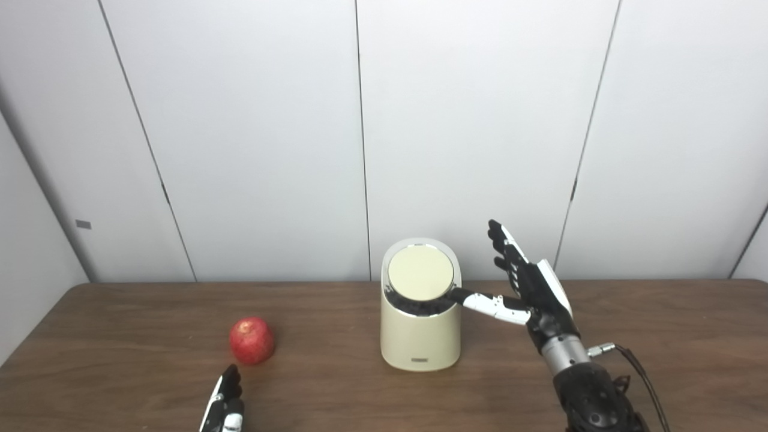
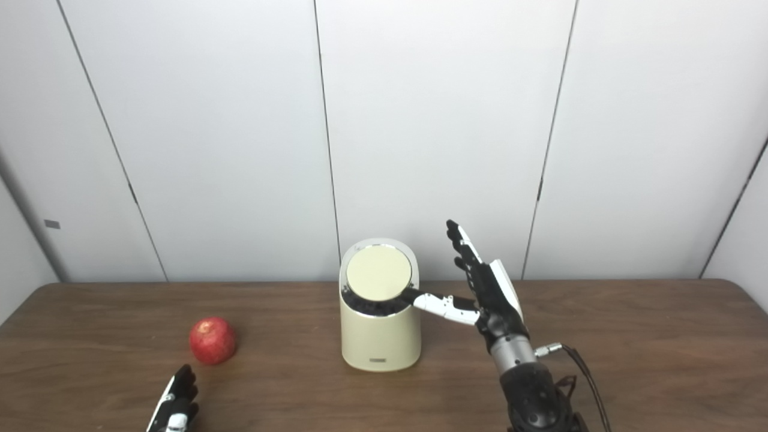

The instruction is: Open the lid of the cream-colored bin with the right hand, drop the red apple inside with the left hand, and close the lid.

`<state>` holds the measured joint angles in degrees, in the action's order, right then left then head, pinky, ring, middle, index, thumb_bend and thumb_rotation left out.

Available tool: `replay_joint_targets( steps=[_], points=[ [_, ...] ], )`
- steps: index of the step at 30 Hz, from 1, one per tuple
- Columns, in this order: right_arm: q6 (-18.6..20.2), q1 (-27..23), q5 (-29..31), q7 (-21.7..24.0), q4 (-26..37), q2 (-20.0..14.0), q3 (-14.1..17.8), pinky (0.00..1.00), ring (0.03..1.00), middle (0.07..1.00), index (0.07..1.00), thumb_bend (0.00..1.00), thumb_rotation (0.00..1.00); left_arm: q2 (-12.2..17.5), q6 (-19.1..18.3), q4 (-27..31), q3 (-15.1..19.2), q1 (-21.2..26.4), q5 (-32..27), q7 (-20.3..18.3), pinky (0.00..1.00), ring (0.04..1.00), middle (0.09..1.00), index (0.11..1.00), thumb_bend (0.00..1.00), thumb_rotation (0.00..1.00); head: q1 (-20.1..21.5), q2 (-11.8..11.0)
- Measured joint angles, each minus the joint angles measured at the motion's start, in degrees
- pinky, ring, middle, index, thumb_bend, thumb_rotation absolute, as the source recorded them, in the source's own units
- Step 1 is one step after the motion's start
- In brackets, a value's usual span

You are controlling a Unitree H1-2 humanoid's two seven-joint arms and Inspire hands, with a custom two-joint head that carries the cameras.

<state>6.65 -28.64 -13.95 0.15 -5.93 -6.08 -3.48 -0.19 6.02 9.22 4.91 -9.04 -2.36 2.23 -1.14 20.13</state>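
Note:
The cream-colored bin [image 1: 420,336] stands at the table's middle, its round lid [image 1: 420,273] shut, with a glossy black strip along its front edge. My right hand [image 1: 528,288] is open just right of the bin, fingers pointing up and thumb reaching left to the lid's right edge. The red apple [image 1: 251,340] rests on the table left of the bin. My left hand [image 1: 225,405] shows only partly at the bottom edge, just in front of the apple and not touching it; its fingers look extended.
The brown wooden table [image 1: 120,336] runs across the whole view, with white wall panels [image 1: 252,132] right behind the bin. A cable [image 1: 642,372] trails from my right wrist over the table.

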Motion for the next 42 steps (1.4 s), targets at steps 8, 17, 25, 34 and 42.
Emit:
replay_joint_targets(
  steps=[8, 17, 25, 34, 42],
  points=[
    [-0.05, -6.13, -3.29, -0.64, -7.07, -0.31, -1.77, 0.88, 0.952, 0.946, 0.928, 0.90, 0.31, -0.19, 0.17, -0.06, -0.12, 0.02, 0.33, 0.04, 1.00, 0.998, 0.991, 0.989, 0.32, 0.83, -0.18, 0.70],
    [-0.06, -9.24, -4.24, -0.70, -12.18, -1.30, -3.10, 0.91, 0.963, 0.949, 0.938, 0.92, 0.28, -0.26, 0.18, 0.02, -0.84, 0.00, 1.90, 0.18, 1.00, 1.000, 1.000, 0.999, 0.35, 0.80, -0.88, 1.76],
    [-0.05, -11.63, -5.06, -0.29, -13.97, -3.12, -3.92, 0.89, 0.951, 0.943, 0.929, 0.92, 0.29, -0.66, 0.15, 0.45, -1.17, -0.13, 2.29, 0.38, 1.00, 1.000, 1.000, 1.000, 0.37, 0.75, -1.76, 2.90],
    [0.02, -11.61, -6.15, 0.43, -14.31, -3.50, -5.44, 0.90, 0.948, 0.944, 0.935, 0.92, 0.28, -1.09, 0.17, 0.52, -1.56, -0.10, 2.48, 0.50, 1.00, 0.992, 0.990, 0.999, 0.40, 0.75, -1.67, 3.43],
    [-0.62, -11.69, -7.69, 0.27, -14.31, -4.55, -6.83, 0.87, 0.934, 0.940, 0.933, 0.93, 0.26, -1.57, 0.19, 0.52, -1.62, -0.11, 2.51, 0.58, 1.00, 0.993, 0.986, 1.000, 0.41, 0.77, -1.49, 3.96]
  ],
)
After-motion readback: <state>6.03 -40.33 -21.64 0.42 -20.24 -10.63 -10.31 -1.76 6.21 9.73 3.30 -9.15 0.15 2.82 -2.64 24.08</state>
